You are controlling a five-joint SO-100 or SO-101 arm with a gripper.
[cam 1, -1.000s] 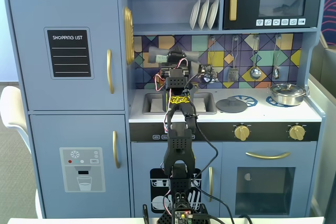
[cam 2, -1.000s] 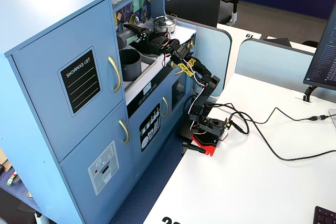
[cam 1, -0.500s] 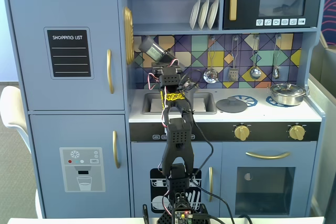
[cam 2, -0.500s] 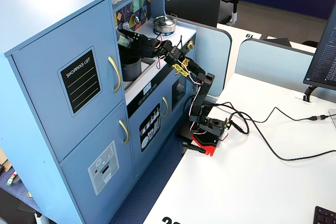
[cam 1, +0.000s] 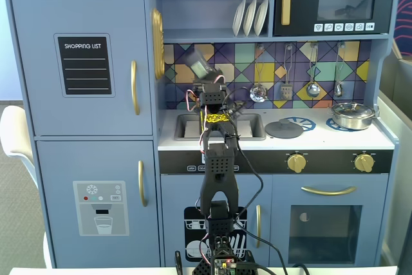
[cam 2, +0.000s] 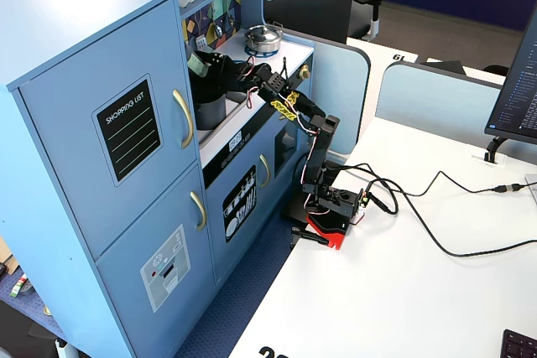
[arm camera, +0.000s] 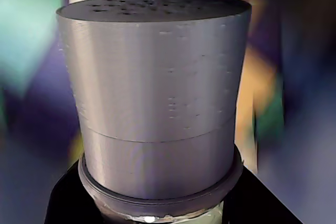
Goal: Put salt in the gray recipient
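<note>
Fingers (cam 1: pixel 201 75) clamped on the salt (cam 1: pixel 197 65), held tilted above the worktop's left end. Gray recipient (cam 2: pixel 208 110) sits below it in the sink.

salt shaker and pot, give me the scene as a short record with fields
gripper: gripper shut on salt, raised over the sink end of the toy kitchen counter
salt: salt tilted in a fixed view, cap with small holes filling the wrist view
gray recipient: gray recipient below the gripper, at the sink
steel pan: steel pan on the counter's right end
</note>
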